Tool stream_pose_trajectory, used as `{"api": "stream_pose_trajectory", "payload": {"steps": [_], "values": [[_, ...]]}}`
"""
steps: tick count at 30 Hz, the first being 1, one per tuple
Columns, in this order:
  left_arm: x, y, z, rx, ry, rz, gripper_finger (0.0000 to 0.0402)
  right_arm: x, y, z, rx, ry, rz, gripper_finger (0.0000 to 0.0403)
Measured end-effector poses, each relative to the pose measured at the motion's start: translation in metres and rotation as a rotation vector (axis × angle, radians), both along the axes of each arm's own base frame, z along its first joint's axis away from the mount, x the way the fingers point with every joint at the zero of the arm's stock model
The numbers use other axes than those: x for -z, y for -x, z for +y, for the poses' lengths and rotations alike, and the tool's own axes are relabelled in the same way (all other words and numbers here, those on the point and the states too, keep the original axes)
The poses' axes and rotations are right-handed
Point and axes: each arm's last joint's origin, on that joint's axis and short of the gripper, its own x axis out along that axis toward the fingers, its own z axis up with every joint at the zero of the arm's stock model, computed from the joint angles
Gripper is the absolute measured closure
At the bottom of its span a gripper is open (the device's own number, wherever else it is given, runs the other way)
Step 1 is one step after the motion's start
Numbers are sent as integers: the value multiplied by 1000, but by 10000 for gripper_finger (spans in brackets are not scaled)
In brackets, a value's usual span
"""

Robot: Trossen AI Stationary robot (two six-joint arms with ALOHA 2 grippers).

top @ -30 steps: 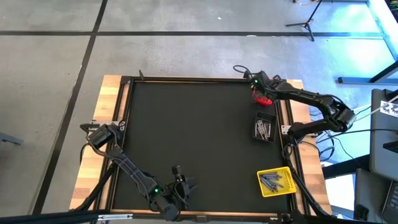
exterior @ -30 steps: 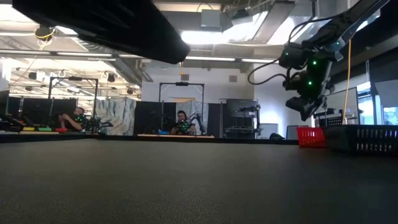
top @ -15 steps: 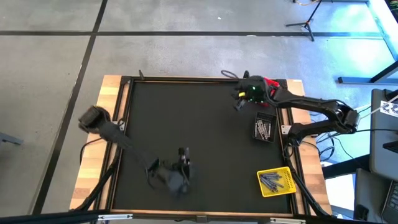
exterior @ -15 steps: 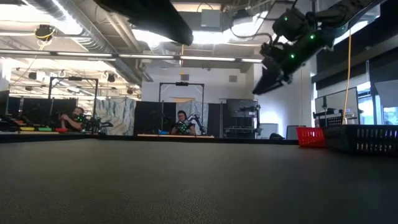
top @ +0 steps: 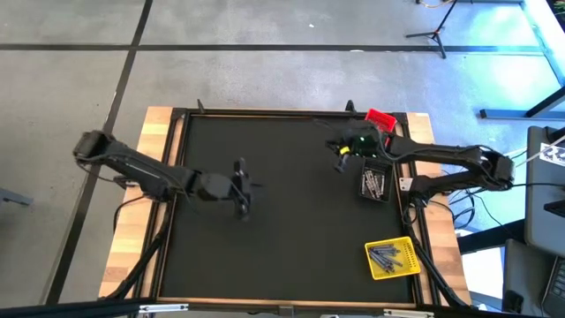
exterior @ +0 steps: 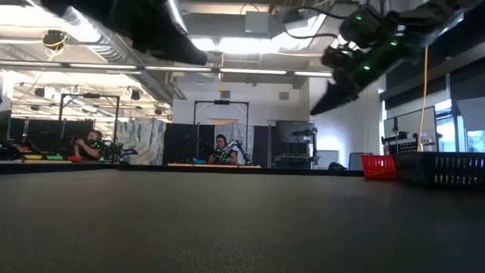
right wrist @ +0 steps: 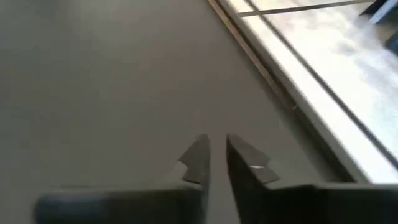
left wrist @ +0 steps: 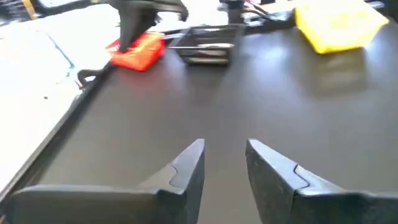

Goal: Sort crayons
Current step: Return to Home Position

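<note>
The left gripper point(left wrist: 225, 146) hangs above the middle of the table, its two dark fingers point(left wrist: 186, 167) standing apart with a clear gap and nothing between them. Under it lies only the bare black mat of the wood-edged table point(top: 265, 247). In its wrist view, three small bins stand in a row along the far side of the mat.

The right gripper point(right wrist: 217, 140) hovers high over the far right part of the mat, near the table's back edge. Its fingers point(right wrist: 198, 158) are drawn almost together, leaving only a narrow slit, and it holds nothing.

Just beside it, at the back right corner, stands the small red square plastic bin point(top: 380, 118); what is inside cannot be made out. Next along the right edge, the small black square bin point(top: 365, 196) holds a bundle of thin grey crayons point(top: 374, 183). Well apart from it, near the front right corner, the small yellow square bin point(top: 406, 258) holds several thin blue crayons point(top: 384, 256). No crayons show on the mat.

In the low view, two people point(exterior: 95, 144) sit at benches in the room behind the table.
</note>
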Motion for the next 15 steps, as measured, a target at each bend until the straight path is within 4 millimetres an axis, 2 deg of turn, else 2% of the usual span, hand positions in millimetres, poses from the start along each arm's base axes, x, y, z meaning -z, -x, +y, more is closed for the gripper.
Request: {"api": "stream_pose_trajectory", "payload": {"steps": [2, 4, 11, 15], "values": [[2, 12, 11, -20, 12, -21, 301, 7, 12, 6, -27, -28, -2, 386], [8, 25, 20, -24, 32, -38, 317, 11, 23, 13, -56, -58, -49, 397], [27, 64, 39, -25, 98, -134, 387, 31, 61, 32, -110, -58, -253, 377], [35, 83, 45, -11, 117, -182, 397, 36, 74, 39, -116, -81, -377, 388]]}}
